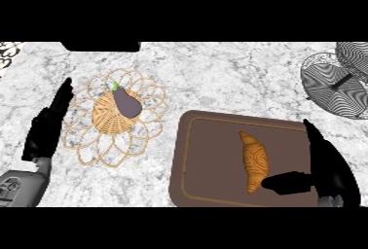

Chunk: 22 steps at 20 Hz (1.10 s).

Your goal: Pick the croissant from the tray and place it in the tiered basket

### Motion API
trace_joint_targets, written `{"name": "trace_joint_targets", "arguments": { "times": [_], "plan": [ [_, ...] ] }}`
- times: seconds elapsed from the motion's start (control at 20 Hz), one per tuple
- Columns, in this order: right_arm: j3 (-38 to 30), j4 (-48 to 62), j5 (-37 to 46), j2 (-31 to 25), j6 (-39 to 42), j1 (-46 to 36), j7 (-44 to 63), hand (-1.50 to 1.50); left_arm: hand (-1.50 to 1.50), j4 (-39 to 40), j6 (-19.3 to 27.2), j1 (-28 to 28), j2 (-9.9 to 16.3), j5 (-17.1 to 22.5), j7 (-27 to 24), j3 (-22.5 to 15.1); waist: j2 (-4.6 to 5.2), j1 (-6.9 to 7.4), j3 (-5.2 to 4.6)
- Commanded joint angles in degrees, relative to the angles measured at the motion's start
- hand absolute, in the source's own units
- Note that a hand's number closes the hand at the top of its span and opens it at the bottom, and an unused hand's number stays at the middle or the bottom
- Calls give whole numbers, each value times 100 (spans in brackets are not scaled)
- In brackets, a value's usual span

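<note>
The croissant (pixel 253 161) on the tray (pixel 208 160), judged light and crumbly, was best taken mid-body by the right hand (pixel 323 165), seen spread beside it, thumb near its lower end.

One croissant (pixel 253 160) on one brown tray (pixel 208 165). One eggplant (pixel 127 103) on one woven wicker trivet (pixel 90 141). One wire tiered basket (pixel 338 87), far right. Two black hands: left (pixel 45 131), right (pixel 323 170).

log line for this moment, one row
croissant: on tray | right hand: open beside croissant | left hand: open, resting | tiered basket: far right
</note>
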Motion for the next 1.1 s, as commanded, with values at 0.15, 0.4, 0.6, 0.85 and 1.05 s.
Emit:
{"name": "trace_joint_targets", "arguments": {
  "times": [0.15,0.4,0.6,0.85,1.05],
  "plan": [
    [214,297,754,801,803,-300,1371,-150,0,-52,111,32,-170,-117,16,-53,-25,-61,11],
    [154,396,1352,1153,1365,-412,1370,-150,0,70,20,150,-202,-57,-180,3,-27,-95,0],
    [231,394,1983,1674,1640,-348,1370,-150,0,-177,-114,185,-23,-1,-33,107,-42,-77,15],
    [35,565,2463,2302,1948,-459,1371,-150,0,33,-106,155,-1,-80,-194,216,-24,-99,20],
    [-95,570,2528,2471,2088,-375,1370,-150,0,38,-53,102,-102,-137,-143,195,-27,-117,28]
  ]
}}
